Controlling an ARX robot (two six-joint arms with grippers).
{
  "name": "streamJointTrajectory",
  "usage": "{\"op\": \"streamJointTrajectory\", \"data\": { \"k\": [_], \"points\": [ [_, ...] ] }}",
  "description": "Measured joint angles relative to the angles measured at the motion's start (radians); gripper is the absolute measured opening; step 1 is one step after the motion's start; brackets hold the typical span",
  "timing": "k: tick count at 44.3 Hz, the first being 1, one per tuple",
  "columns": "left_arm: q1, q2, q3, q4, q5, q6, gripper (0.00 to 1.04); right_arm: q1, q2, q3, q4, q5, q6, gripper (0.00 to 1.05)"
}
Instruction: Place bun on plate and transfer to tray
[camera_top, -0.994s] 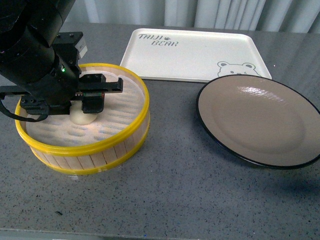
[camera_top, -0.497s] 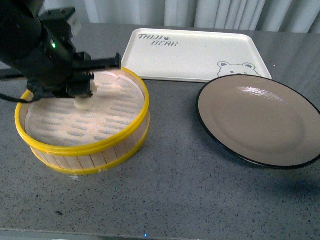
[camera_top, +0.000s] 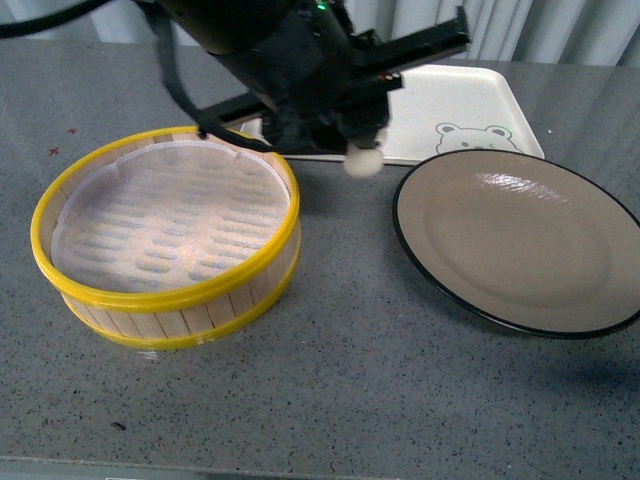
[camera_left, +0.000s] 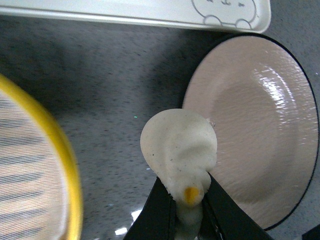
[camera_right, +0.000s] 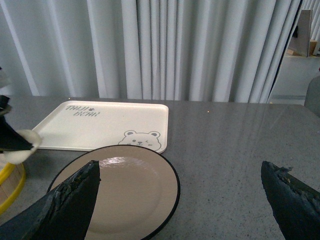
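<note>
1. Grey speckled table (camera_top: 350, 380) under everything.
2. Nearest, on the left: round bamboo steamer (camera_top: 200, 296) with yellow rims and a pale perforated liner inside.
3. Nearest, on the right: plate (camera_top: 520, 240), flat on the table, glossy taupe with a thin black rim, near the steamer but apart from it.
4. Above the gap between steamer and plate: left gripper (camera_left: 190, 215), clamped on the bun (camera_top: 363, 160). Black fingers (camera_left: 159, 210) pinching the end with the orange dot, most of the white dough sticking out past the tips.
5. Bun up in the air, clear of the table, just beside the plate's left rim. Seen from the left wrist, mostly over bare table, with one edge overlapping that rim.
6. Right gripper (camera_right: 179, 167): spread wide, gripping nothing, with the plate in sight between its dark fingers.
7. Farther back: tray (camera_top: 470, 100), cream-white, just behind the plate, bear face in its near right corner. Touching the plate or not: cannot tell.
8. Farthest: pale pleated curtain (camera_right: 200, 50).
</note>
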Motion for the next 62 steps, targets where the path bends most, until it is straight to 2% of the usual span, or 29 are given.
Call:
{"op": "streamJointTrajectory", "data": {
  "k": [15,28,55,62],
  "points": [
    [-0.130,0.180,0.184,-0.025,0.077,-0.109,0.06,0.000,0.000,0.000,0.000,0.000,0.000,0.96],
    [-0.173,0.266,0.258,-0.039,0.084,-0.141,0.06,0.000,0.000,0.000,0.000,0.000,0.000,0.96],
    [-0.181,0.277,0.293,-0.045,0.093,-0.159,0.98,0.000,0.000,0.000,0.000,0.000,0.000,0.96],
    [-0.196,0.277,0.308,-0.064,0.083,-0.113,0.98,0.000,0.000,0.000,0.000,0.000,0.000,0.96]
  ]
}}
